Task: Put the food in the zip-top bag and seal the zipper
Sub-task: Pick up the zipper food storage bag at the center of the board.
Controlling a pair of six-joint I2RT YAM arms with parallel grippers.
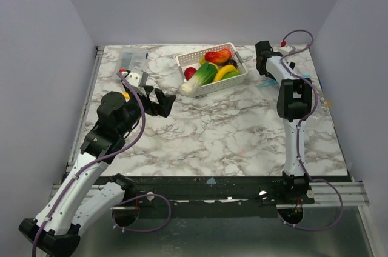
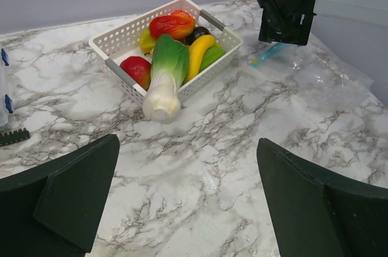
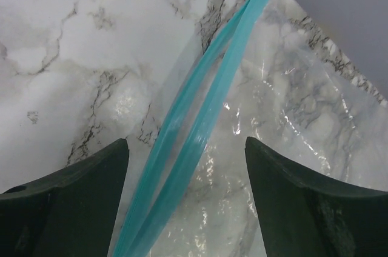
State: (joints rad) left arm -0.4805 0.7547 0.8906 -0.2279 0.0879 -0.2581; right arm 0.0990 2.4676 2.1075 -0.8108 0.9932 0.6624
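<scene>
Left fingers [image 1: 162, 103]: spread wide, nothing between them, held above bare table [image 1: 230, 136]. Open marble lies ahead of them on all sides.

Basket [image 2: 109, 42]: white, perforated, ahead of the left fingers and well apart from them. All the food sits in it. The leek [image 2: 167, 72] lies with its white end over the near rim, overhanging toward the left fingers. The banana [image 2: 199, 54] lies just right of it. A red piece [image 2: 138, 69] sits in the near left corner and a red-orange piece [image 2: 173, 25] at the far side.

Right fingers [image 1: 264, 63]: spread wide, holding nothing, slanted low just beyond the basket's right end.

Bag [image 3: 291, 117]: clear, flat on the table, directly under the right fingers and running out toward the table's right edge. It holds no food.

Zipper [image 3: 200, 123]: the blue-green strip passes between the right fingers in the wrist view. Its two tracks stand apart along the middle and meet at the far end. Whether the fingers touch it cannot be told.

A clear box [image 1: 132, 60] stands beyond the left fingers, near the table's left edge.
</scene>
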